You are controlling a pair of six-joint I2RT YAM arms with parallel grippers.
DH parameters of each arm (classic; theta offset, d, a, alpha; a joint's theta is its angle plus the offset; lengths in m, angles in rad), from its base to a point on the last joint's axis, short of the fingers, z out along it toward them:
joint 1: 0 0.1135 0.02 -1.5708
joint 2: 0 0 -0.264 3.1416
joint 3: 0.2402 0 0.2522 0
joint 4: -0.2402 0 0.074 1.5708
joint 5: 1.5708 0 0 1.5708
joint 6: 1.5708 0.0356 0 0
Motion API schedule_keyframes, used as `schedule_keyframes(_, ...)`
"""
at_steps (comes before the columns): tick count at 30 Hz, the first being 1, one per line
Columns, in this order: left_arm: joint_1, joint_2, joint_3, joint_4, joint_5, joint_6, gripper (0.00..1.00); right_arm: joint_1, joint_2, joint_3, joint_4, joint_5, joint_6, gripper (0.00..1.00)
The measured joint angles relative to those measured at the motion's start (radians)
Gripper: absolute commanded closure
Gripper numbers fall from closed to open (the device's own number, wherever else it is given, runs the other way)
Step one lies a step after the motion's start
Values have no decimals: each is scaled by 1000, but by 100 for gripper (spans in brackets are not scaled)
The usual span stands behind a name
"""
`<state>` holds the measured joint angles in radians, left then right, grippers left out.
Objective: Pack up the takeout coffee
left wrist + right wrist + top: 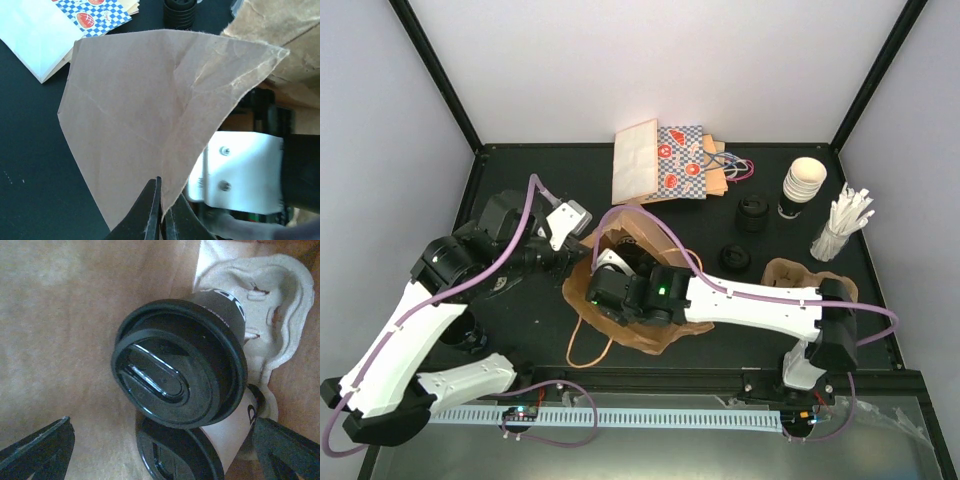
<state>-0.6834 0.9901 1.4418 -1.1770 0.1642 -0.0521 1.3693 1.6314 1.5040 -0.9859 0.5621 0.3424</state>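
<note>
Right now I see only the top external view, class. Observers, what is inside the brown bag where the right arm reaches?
Observer: The takeout coffee, black lid on, sits in a pulp carrier inside the brown bag.
Operator: Is the right gripper holding it?
Observer: No, it is open, its fingers standing wide apart.
Operator: And the left gripper?
Observer: Shut on the bag's edge, with the paper pinched between its tips.
</note>
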Motion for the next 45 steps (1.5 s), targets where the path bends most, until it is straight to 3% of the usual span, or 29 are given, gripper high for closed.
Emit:
schedule_keyframes(24,3,44,2,-6,14,-61,97,-84,137,10,83,-50,-81,0)
schedule_keyframes(35,8,53,2,-5,-3,-75,97,-122,137,-14,151,-79,-146,23)
schedule_keyframes(45,9,49,-8,0,5,-83,98,-126,120,-41,171,-98,-165,31)
